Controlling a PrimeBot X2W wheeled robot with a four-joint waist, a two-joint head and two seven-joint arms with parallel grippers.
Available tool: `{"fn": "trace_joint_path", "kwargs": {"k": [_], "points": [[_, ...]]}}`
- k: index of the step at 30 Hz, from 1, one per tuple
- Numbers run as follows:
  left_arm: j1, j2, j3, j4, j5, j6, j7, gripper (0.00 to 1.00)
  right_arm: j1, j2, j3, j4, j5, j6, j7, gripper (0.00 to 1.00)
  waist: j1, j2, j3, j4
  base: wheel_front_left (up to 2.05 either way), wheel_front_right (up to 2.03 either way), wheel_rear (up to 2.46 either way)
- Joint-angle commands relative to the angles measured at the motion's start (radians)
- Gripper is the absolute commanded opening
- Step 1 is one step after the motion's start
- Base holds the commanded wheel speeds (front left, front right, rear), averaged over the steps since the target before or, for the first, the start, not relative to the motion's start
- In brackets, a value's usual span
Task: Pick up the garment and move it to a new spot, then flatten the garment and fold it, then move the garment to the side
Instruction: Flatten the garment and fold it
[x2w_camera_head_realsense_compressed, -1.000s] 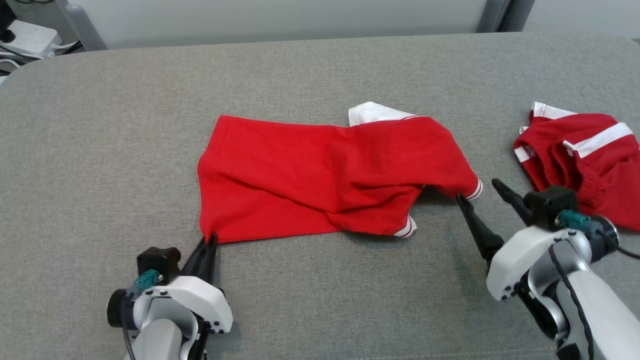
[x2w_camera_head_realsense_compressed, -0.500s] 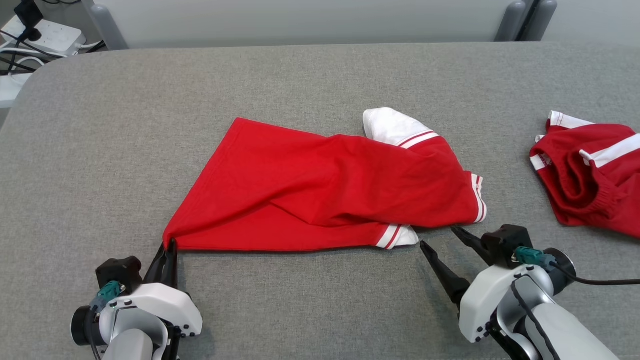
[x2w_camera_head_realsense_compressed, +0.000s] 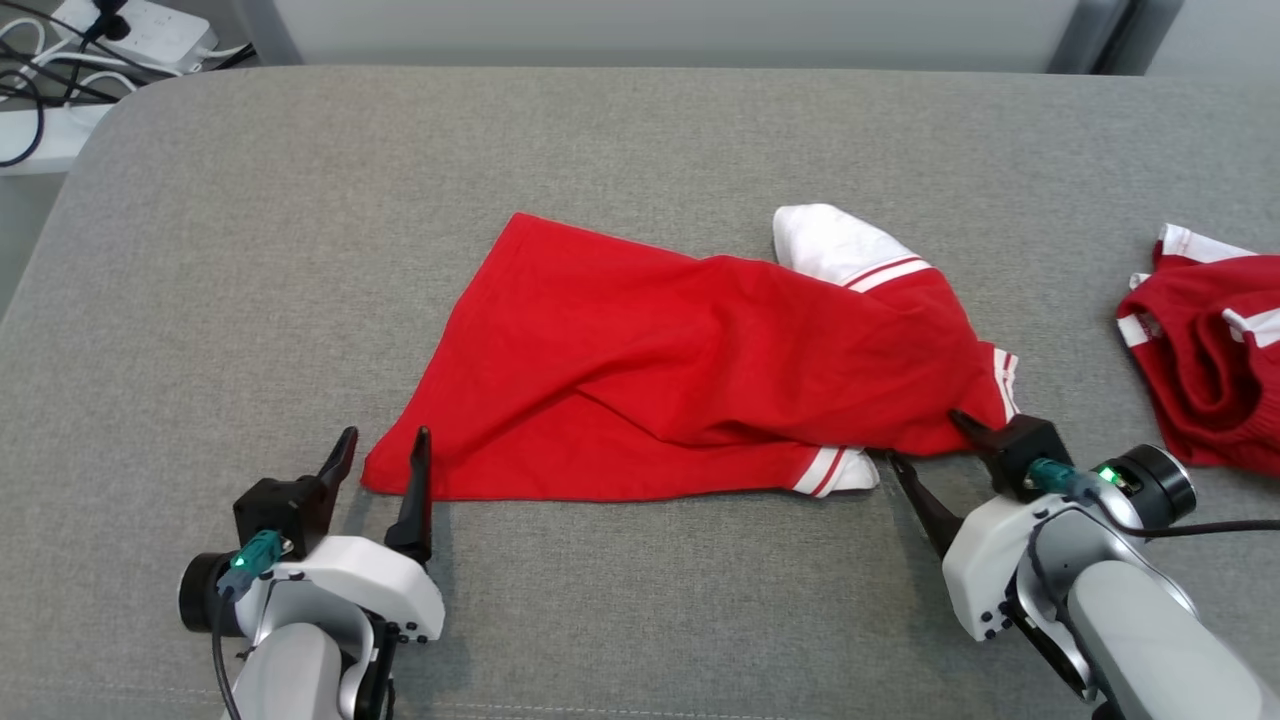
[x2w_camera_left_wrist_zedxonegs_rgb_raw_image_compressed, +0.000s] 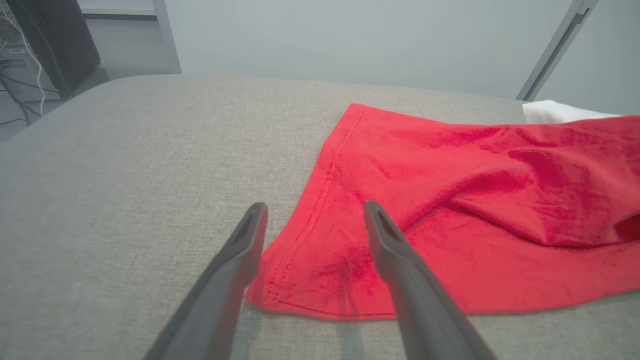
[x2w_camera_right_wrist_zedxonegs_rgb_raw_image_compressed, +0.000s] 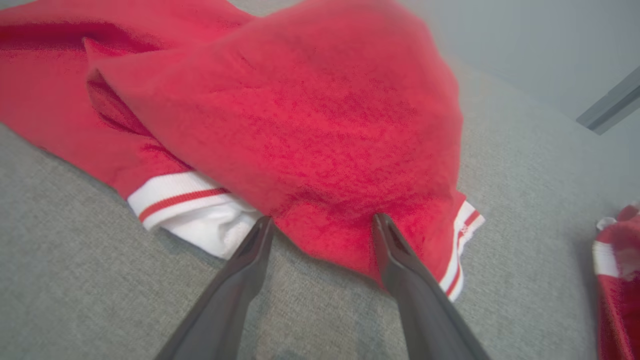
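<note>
Garments are counted at two on the grey pad: a red shirt laid mid-pad, and a second red piece bunched far right. The left gripper is spread astride the shirt's near-left corner, nothing clamped. The right gripper is spread likewise, tips at the shirt's right hem.

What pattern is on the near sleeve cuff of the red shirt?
The cuff is white with one thin red stripe, clearest in the right wrist view.
</note>
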Motion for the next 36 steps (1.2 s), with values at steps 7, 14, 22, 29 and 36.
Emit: {"fn": "trace_joint_path", "kwargs": {"k": [7,14,22,29,36], "points": [[-0.017,0.015,-0.048,-0.091,-0.044,0.0,-0.009,1.0,-0.096,-0.026,0.039,0.068,-0.085,0.004,0.023,0.22,0.0,0.0,0.026,0.04,0.0,0.0,0.0],[-0.01,0.014,-0.113,-0.126,-0.077,0.012,-0.009,1.0,-0.195,-0.016,0.004,0.049,-0.087,0.004,-0.024,0.0,0.0,0.0,0.029,0.06,0.0,0.0,0.0],[-0.024,0.014,-0.18,-0.131,-0.112,0.019,-0.009,1.0,-0.335,-0.016,0.044,0.056,-0.061,0.004,-0.007,0.0,0.0,0.0,0.049,0.097,0.0,0.0,0.0],[-0.045,0.014,-0.264,-0.136,-0.161,0.029,-0.009,1.0,-0.553,0.014,0.076,0.266,-0.057,0.004,-0.039,0.0,0.0,0.0,0.083,0.197,0.0,0.0,0.0],[-0.045,0.014,-0.302,-0.13,-0.188,0.043,-0.009,1.0,-0.622,0.053,0.044,0.46,-0.015,0.004,-0.093,1.0,0.0,0.0,0.085,0.233,0.0,0.0,0.0]]}}
